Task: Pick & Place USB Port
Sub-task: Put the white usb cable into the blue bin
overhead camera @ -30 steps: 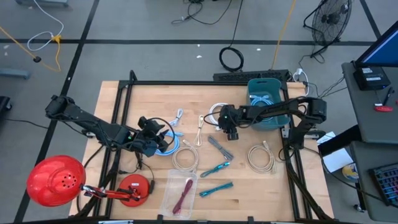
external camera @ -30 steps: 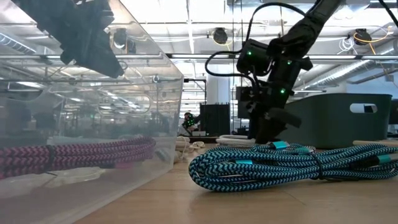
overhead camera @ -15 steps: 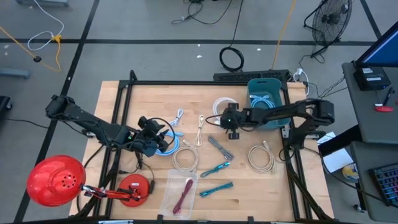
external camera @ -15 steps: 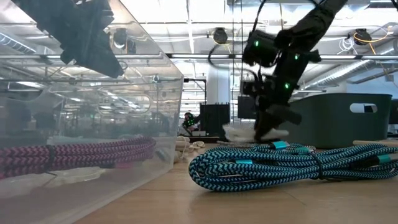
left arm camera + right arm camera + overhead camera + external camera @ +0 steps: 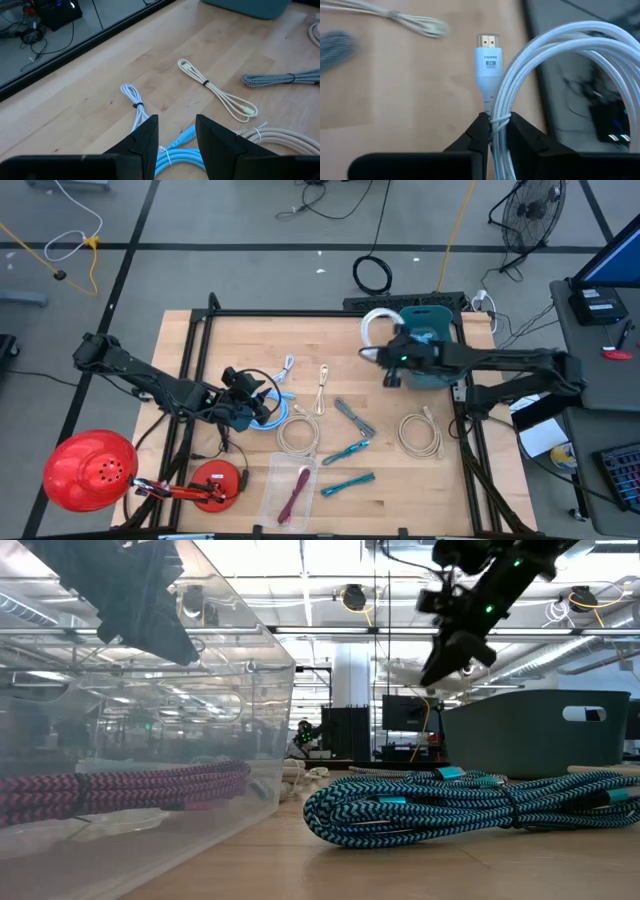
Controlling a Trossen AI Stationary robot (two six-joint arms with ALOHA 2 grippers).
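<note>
1. White coiled cable [image 5: 540, 75], marked HDMI on its plug [image 5: 488, 60], sits pinched between the right gripper's [image 5: 493, 131] narrow fingers at the tie that binds the loops; the plug sticks out just past the fingertips and the coil arcs away to one side.
2. Seen from above, the right gripper [image 5: 392, 366] holds this coil [image 5: 377, 326] lifted off the table, right beside the teal bin [image 5: 432, 345], which lies just beyond it and already holds a pale blue cable [image 5: 421, 338].
3. Judged from that, the step in hand is the carry: the pick is done and the placing is not.
4. Next, the move seems to call for bringing the coil over the bin's opening, lowering it so the loops clear the rim, then spreading the fingers.
5. Farther off, the left gripper [image 5: 176, 142] waits with its fingers part-spread and empty, hovering over a light blue cable [image 5: 180, 150]; a thin white cable [image 5: 217, 92] lies beyond.
</note>
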